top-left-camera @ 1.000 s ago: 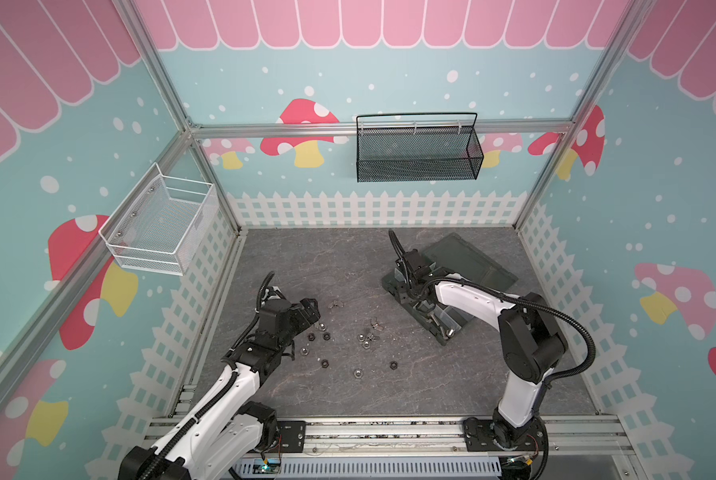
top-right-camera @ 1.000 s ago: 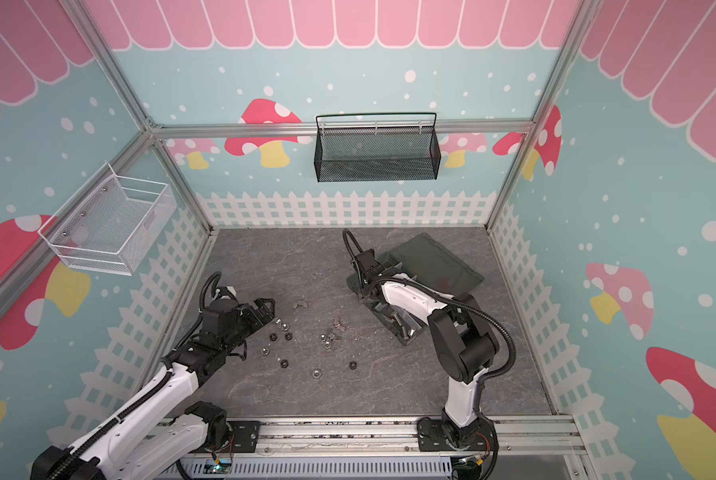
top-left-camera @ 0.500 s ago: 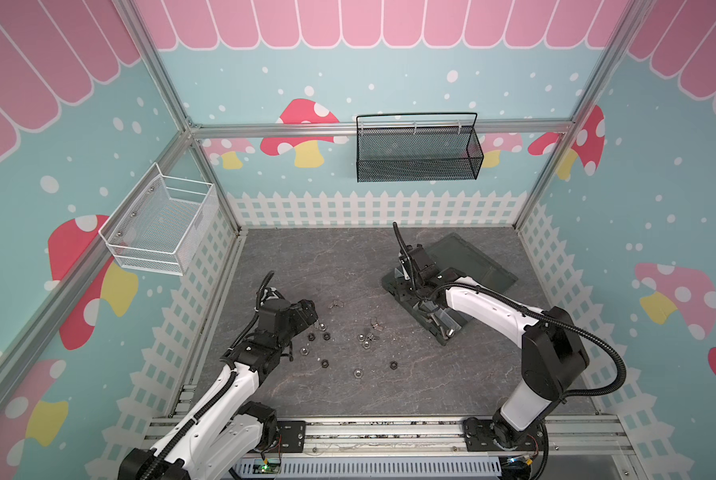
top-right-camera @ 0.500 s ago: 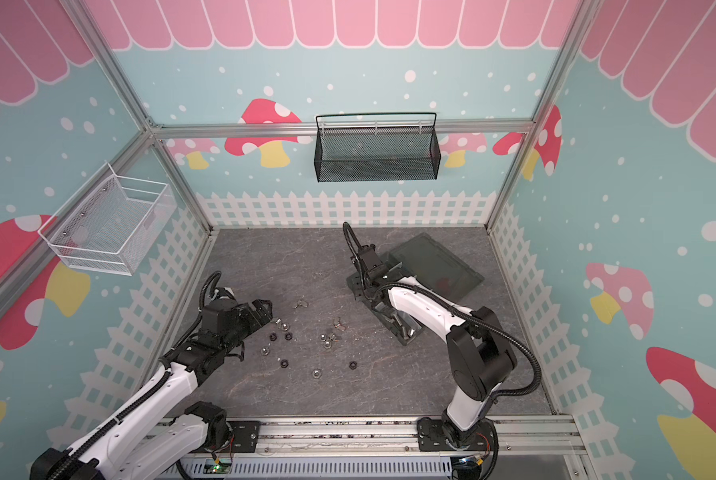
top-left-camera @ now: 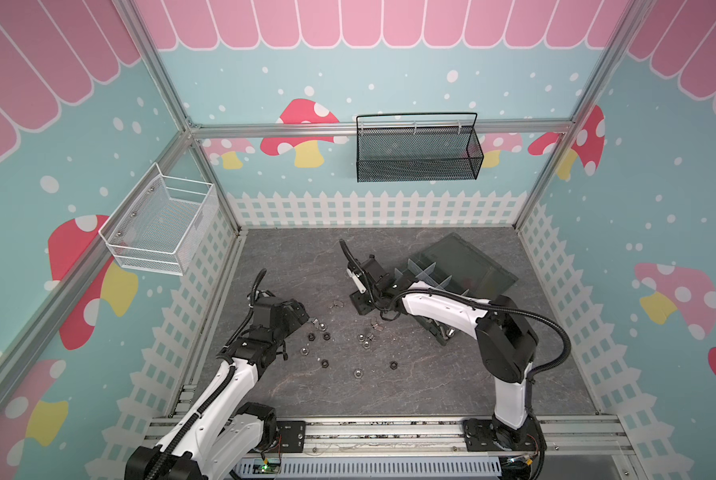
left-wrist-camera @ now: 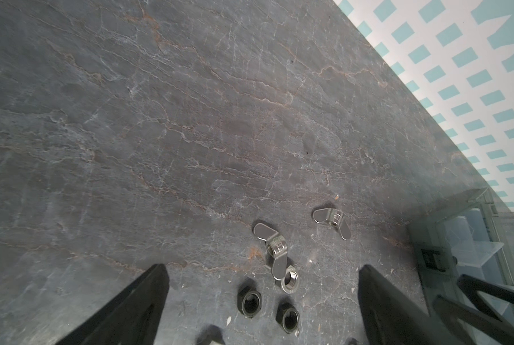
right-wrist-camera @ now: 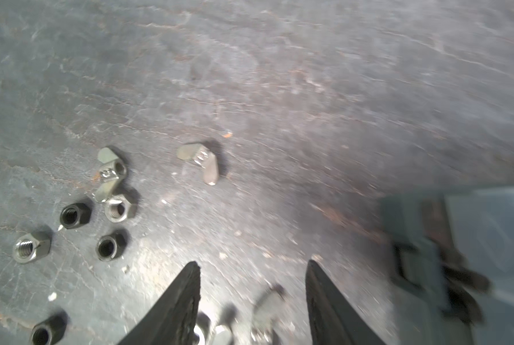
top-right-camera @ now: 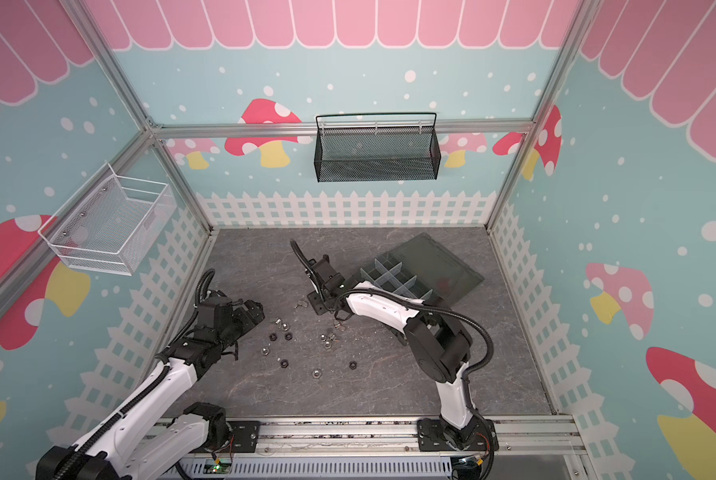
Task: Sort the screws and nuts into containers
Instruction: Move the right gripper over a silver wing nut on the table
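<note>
Because the nuts (left-wrist-camera: pixel 251 302) lie crowded on the tabletop (top-left-camera: pixel 389 390), some touching, we fear our left tool (left-wrist-camera: pixel 263 267), spread wide well above them, may pinch two or flick one away. Our right tool (right-wrist-camera: pixel 252 263), fingers moderately apart and empty, hangs over a blurred wing nut (right-wrist-camera: pixel 267 298), just beside the box (top-left-camera: pixel 429 272); it could clip that wall.

No legible text — none anywhere
</note>
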Motion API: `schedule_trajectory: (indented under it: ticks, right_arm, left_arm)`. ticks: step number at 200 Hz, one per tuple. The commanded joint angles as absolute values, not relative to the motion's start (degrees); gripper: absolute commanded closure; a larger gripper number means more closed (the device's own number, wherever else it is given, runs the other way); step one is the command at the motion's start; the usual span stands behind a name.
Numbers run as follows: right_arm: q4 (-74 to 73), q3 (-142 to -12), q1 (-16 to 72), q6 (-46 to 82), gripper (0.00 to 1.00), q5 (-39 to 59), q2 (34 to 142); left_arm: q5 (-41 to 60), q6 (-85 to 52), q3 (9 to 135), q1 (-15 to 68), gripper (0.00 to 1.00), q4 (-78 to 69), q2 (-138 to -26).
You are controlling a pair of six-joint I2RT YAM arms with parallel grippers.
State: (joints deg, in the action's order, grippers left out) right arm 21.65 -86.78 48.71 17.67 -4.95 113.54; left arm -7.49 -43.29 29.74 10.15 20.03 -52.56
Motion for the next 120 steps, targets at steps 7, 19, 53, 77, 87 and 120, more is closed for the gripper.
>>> schedule_trajectory:
  ticks: [7, 19, 53, 77, 87, 120]
  right_arm:
    - [22.09, -92.25, 49.75, 12.74, 0.37, -3.28, 118.66]
    - [22.47, -94.24, 50.00, 11.74, 0.36, -3.08, 121.10]
    - [24.06, -99.03, 50.68, 9.85, 0.33, -4.23, 126.75]
    - [24.43, -101.24, 50.80, 9.60, 0.33, -4.94, 129.54]
    - [24.60, -102.04, 50.80, 9.62, 0.33, -5.17, 130.44]
    - [25.13, -105.37, 50.79, 9.40, 0.34, -6.24, 133.78]
  left_arm:
    - [-7.63, -43.90, 30.75, 9.68, 0.00, 21.98, -52.11]
    - [-7.56, -44.03, 30.62, 9.52, 0.00, 22.05, -52.04]
    - [-6.97, -44.21, 30.43, 9.52, 0.00, 21.84, -51.86]
    - [-6.75, -44.37, 30.28, 9.48, 0.00, 21.61, -51.62]
    - [-6.77, -44.47, 30.08, 9.48, 0.00, 21.39, -51.59]
    - [-6.28, -44.82, 29.71, 9.47, 0.00, 20.54, -51.59]
